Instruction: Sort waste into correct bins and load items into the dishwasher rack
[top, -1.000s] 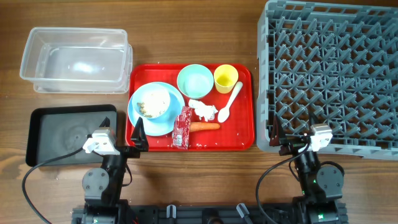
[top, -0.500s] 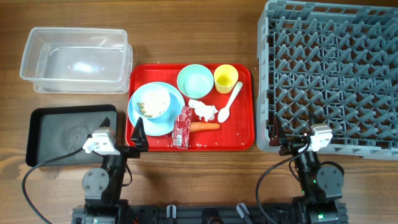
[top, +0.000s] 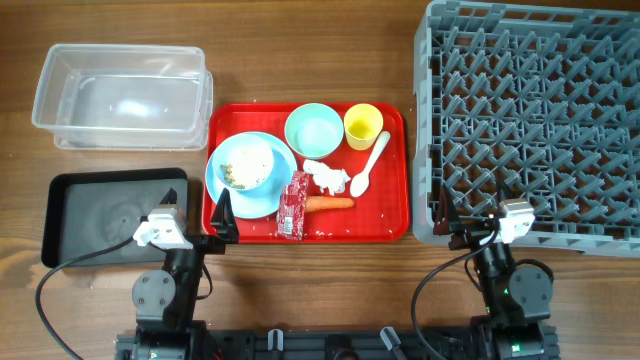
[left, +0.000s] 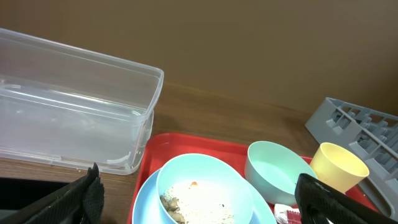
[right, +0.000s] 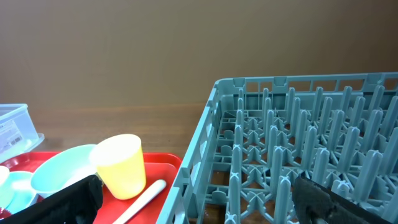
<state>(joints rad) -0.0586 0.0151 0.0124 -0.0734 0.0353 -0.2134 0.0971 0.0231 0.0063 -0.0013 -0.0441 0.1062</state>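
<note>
Black fingers (top: 226, 218), white wrist cameras (top: 158, 229)

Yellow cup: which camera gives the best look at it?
The right wrist view: the yellow cup stands nearly whole, side and rim showing, on the red tray. Overhead shows only its round open top. The left wrist view shows its upper part, with the base hidden.

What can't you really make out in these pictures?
- Plate: overhead, its middle is covered by the blue bowl.
- Scraps in that bowl: too small overhead; cut off by the bottom edge in the left wrist view.
- Wrapper: its print is too small to read overhead.
- Carrot: whether its left end goes under the wrapper is unclear.
- Rack: cut off by the right edge overhead.
</note>
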